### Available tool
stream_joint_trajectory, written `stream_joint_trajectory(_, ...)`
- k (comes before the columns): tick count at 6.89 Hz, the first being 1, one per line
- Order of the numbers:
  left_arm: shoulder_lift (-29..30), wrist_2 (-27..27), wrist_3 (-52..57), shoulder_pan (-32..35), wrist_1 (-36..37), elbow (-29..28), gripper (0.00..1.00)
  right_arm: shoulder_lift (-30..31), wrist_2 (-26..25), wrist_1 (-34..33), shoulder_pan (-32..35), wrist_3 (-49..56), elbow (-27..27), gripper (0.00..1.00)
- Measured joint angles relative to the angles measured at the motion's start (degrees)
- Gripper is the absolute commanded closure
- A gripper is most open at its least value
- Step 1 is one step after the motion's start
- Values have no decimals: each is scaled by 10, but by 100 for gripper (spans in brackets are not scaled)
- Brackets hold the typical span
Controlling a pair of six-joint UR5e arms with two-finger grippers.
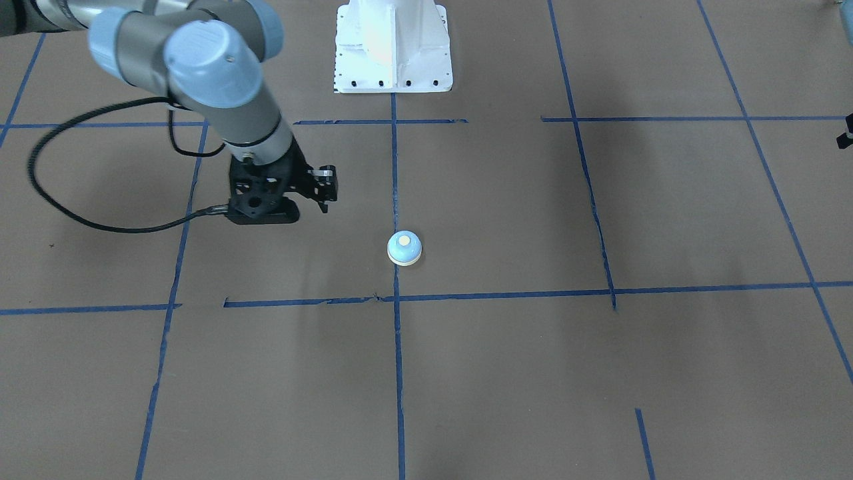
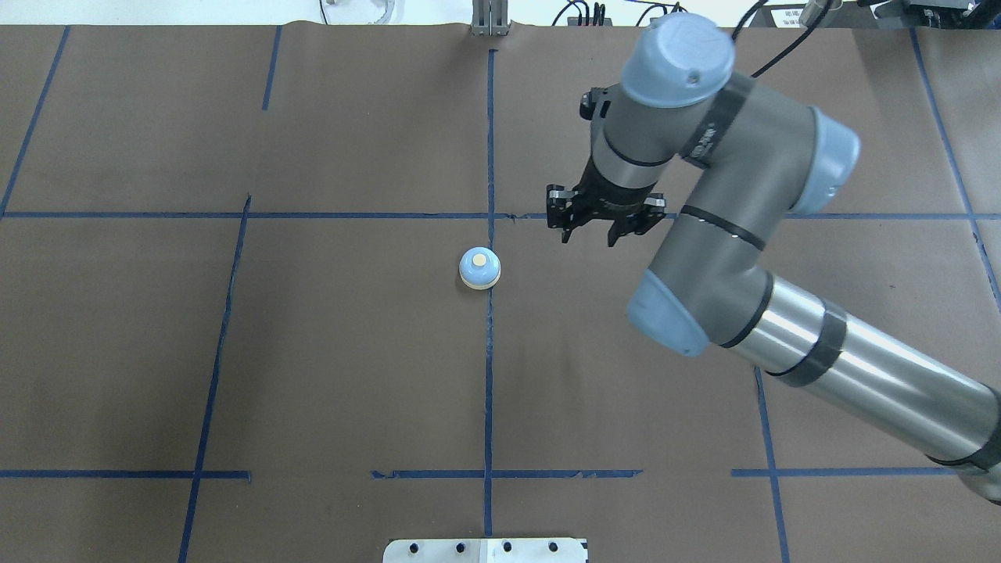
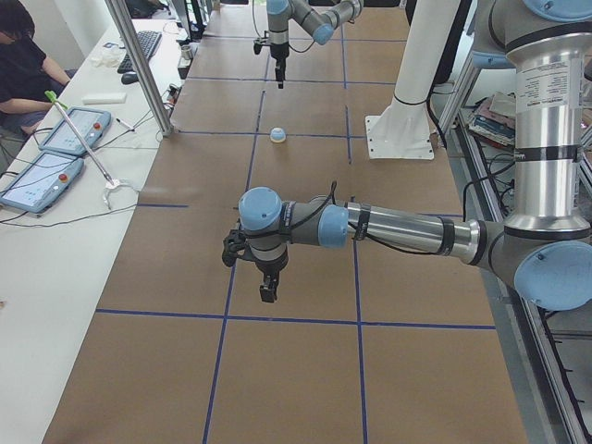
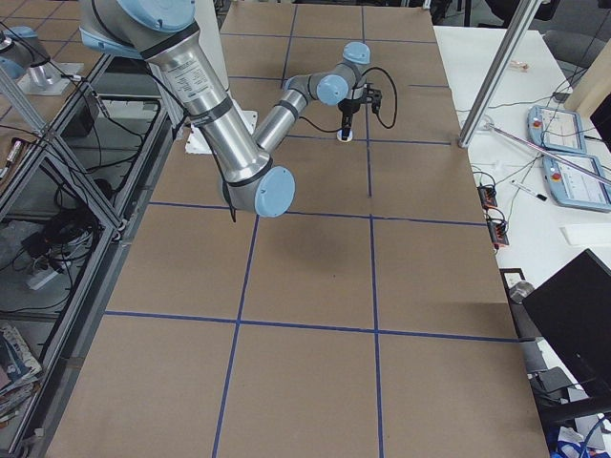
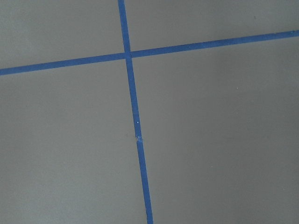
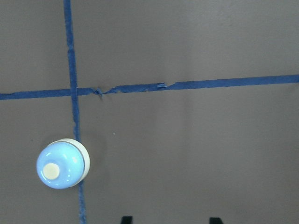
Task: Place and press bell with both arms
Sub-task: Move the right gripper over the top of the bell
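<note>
**Bell on centre line, right claw beside it**

The bell [image 2: 479, 268] is sitting upright on the table's [image 2: 352, 352] centre tape line [image 2: 489, 391]. The right claw [image 2: 589, 237] is hanging near it, jaws spread wide, holding nothing. Left claw [image 3: 267, 291], well away: opening cannot be told. Bell is looking light, rigid, probably slick on the dome; gripping low across the base ring seems safest.

Matt brown paper laid over the bench [image 2: 352, 375], lines marked in smooth blue tape [image 2: 489, 375], bell [image 2: 479, 268] finished as a glossy dome, right arm [image 2: 860, 367] tube clad in shiny brushed metal, right pincer [image 2: 590, 234] made matt black.
</note>
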State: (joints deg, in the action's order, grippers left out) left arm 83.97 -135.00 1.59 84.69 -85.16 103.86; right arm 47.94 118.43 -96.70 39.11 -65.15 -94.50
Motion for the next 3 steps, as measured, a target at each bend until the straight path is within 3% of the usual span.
stream_joint_trajectory(3, 0, 0, -1, 0, 0, 0, 0, -123, -49, 15, -52, -41, 155, 100)
